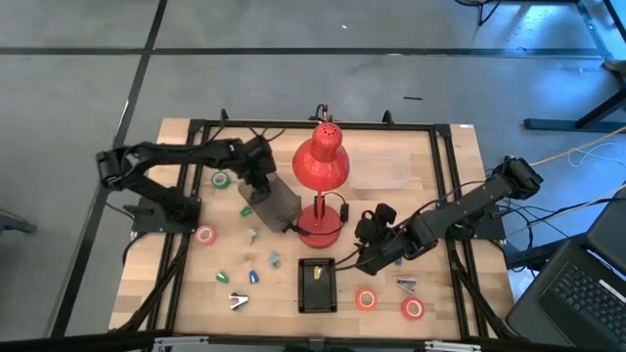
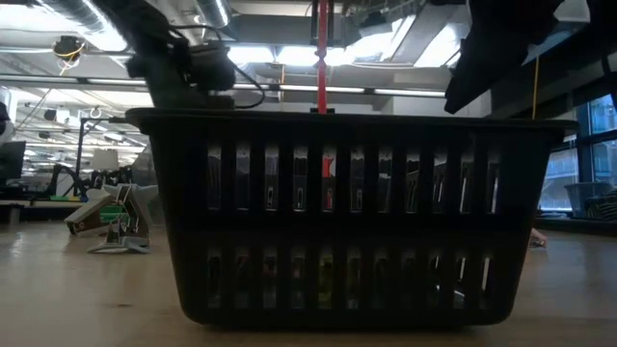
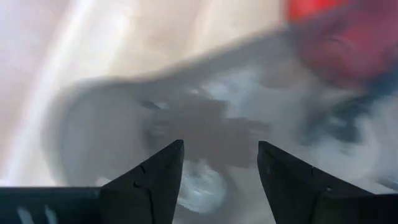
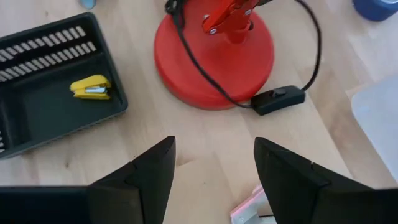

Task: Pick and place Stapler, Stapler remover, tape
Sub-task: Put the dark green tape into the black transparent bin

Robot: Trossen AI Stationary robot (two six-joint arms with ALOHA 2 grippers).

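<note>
Already the yellow stapler (image 4: pixel 92 88) lies in the black basket (image 1: pixel 316 286), while tape rolls (image 1: pixel 367 299) sit loose on the table (image 1: pixel 460 156). The right gripper (image 4: pixel 211 168), spread and empty, hovers near the red lamp (image 1: pixel 321 161); the left gripper (image 3: pixel 219 168) (also parted) holds a blurred grey object (image 1: pixel 272 203). Its cord (image 4: pixel 211 81) could snag a finger and tip it.

Stapler (image 4: pixel 91 88) in basket (image 1: pixel 317 301), lamp (image 1: pixel 321 166) just behind; tape rolls (image 1: pixel 367 299) right of basket.
</note>
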